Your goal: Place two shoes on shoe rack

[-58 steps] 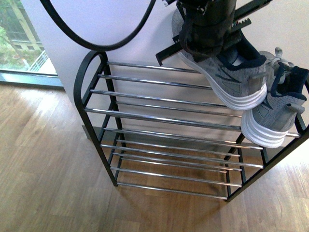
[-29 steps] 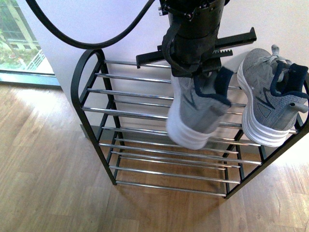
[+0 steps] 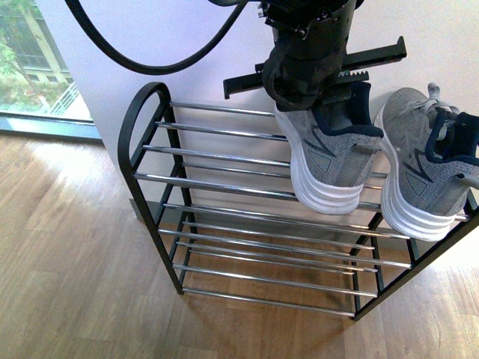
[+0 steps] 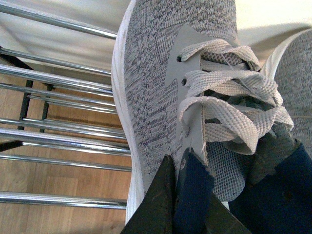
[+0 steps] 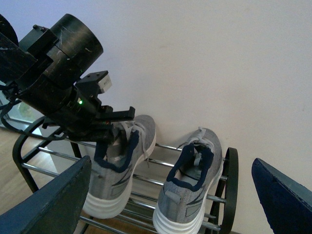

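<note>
The left gripper (image 3: 337, 101) pinches the collar of one grey shoe (image 3: 325, 161) on the shoe rack (image 3: 142, 120), at its top bars, heel over the front edge. The other shoe (image 3: 423, 164) sits just beside it, and the bars to the left are bare. The right gripper (image 5: 171, 163) is spread wide, holding nothing.

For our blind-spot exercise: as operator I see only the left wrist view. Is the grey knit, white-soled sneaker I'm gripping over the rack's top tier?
Observer: Yes; front view shows the held grey knit sneaker in the left gripper over the black-framed, chrome-barred shoe rack's top tier, heel overhanging its front bar.
Operator: Where's its mate?
Observer: The second grey knit sneaker stands on that tier nearer the rack's right end, a narrow gap between them.
</note>
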Robot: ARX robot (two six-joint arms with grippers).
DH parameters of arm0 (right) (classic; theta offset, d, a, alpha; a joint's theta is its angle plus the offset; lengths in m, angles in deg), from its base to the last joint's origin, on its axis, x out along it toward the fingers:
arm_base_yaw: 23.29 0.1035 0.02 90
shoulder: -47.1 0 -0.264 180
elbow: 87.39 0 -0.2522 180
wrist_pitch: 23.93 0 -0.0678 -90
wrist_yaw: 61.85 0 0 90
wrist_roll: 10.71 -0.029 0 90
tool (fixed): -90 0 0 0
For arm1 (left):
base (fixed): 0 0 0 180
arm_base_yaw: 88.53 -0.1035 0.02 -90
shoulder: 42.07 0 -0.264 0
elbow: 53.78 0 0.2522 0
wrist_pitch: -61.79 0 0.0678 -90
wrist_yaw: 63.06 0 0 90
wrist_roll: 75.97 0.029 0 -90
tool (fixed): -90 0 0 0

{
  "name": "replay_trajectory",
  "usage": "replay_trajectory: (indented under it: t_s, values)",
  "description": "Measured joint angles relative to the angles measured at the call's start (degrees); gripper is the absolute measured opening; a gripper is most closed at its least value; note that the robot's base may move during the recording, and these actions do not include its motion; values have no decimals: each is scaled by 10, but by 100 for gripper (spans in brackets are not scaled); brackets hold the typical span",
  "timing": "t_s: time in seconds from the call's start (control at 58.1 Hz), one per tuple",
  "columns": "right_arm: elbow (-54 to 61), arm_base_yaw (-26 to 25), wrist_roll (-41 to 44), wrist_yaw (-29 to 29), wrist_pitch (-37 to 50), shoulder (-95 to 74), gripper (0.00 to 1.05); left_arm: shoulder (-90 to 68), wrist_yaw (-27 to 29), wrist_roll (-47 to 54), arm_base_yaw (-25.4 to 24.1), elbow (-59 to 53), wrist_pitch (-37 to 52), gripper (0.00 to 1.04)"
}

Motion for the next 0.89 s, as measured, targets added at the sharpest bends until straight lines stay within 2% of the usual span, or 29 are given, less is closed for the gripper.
replay_trajectory:
  t_s: [0.378, 0.619, 0.895]
  values:
    - [0, 0, 0, 0, 0, 0, 95, -40, -24, -4, 2, 30, -8, 2]
    - [0, 0, 0, 0, 0, 0, 95, -71, -55, -5, 10, 92, -43, 2]
    - [0, 0, 0, 0, 0, 0, 95, -75, -60, 16, 14, 118, -89, 2]
